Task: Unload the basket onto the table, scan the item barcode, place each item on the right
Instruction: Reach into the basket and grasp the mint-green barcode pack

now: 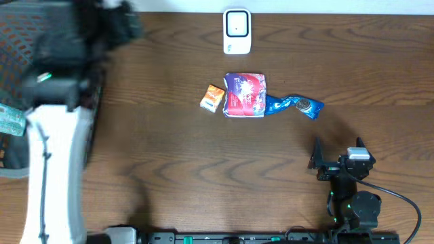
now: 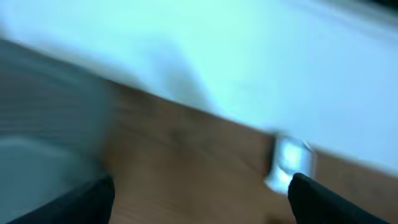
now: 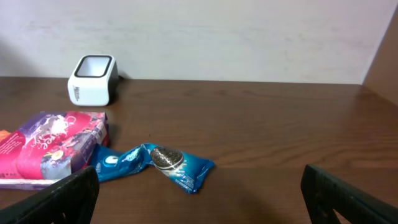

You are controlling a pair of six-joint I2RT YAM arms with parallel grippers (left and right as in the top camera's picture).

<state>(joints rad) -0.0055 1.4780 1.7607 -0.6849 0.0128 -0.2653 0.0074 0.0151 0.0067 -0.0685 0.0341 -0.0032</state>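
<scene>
Both your left gripper (image 2: 200, 186) and right gripper (image 3: 199, 180) stood spread and empty; the snack pack (image 1: 245, 95) lay on the tabletop (image 1: 169, 156) near the scanner (image 1: 237, 30), its scan seemingly not yet done.

Two arms: one white and black, the other black throughout, each ending in dark jaws.

The left arm (image 1: 53, 169) has a long white link with rounded edges and a thin dark cable (image 1: 45, 152) running down its face. Toward the left jaws the housing is black and blurred, with one small green light. The left jaws appear in the wrist view as two blurred black tips. The right arm (image 1: 352, 196) is black and compact. A pale grey block (image 1: 360, 155) sits just behind the right jaws, tiny green lights glow further back on the round joint, and a black cable (image 1: 405, 196) curves off behind it. Seen close, the right jaws are matte black and faintly grainy.
</scene>
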